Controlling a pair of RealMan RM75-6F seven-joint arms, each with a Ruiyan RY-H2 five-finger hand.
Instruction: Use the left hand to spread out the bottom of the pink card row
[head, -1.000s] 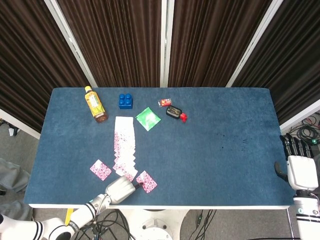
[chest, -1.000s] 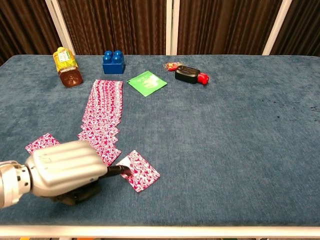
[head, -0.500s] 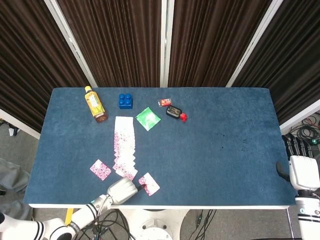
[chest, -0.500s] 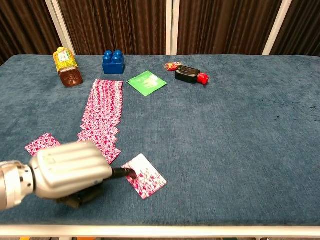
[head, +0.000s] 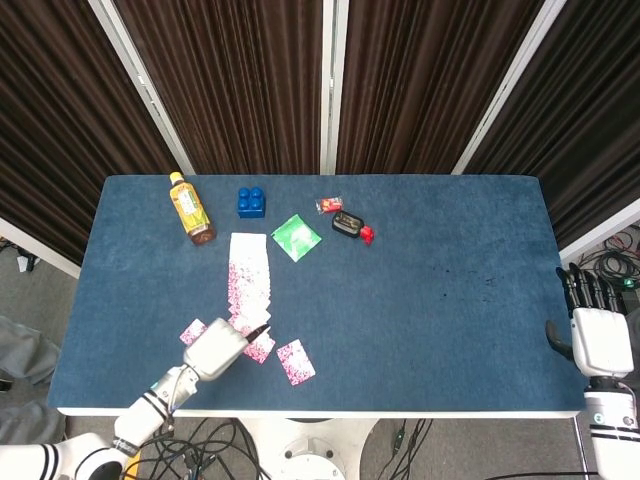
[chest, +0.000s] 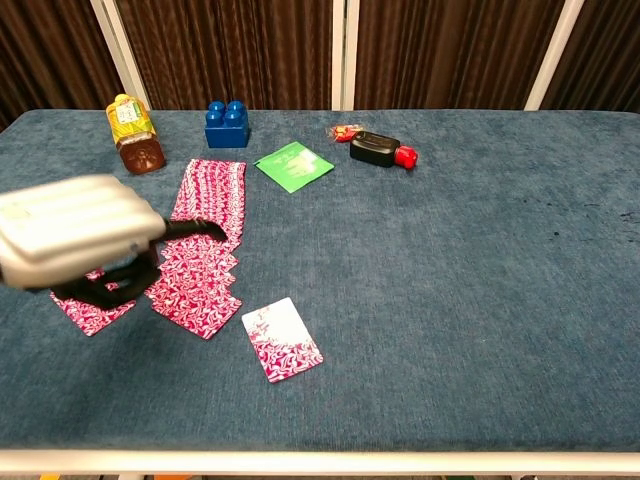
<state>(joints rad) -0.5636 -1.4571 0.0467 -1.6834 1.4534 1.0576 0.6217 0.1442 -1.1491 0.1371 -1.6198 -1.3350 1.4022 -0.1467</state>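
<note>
The pink card row (head: 247, 285) (chest: 207, 226) runs from the blue block toward the table's front, and its lower end fans out. My left hand (head: 220, 345) (chest: 75, 232) hovers at the row's lower left and holds nothing. One dark fingertip (chest: 213, 229) sticks out over the cards. A single pink card (head: 295, 362) (chest: 282, 339) lies apart, right of the row's end. Another pink card (head: 190, 331) (chest: 92, 311) shows partly under the hand. My right hand (head: 600, 338) hangs empty past the table's right edge, fingers extended.
At the back stand a tea bottle (head: 189, 209) (chest: 131, 133), a blue block (head: 251, 202) (chest: 227, 124), a green packet (head: 296, 237) (chest: 293, 165), and a black and red item (head: 350, 225) (chest: 380, 150) beside a small red wrapper (head: 328, 205). The blue table (head: 450, 300) ends near the loose card.
My left hand has left the single card near the front edge and moved back and left to the row's lower end. That card stays where it was dragged.
</note>
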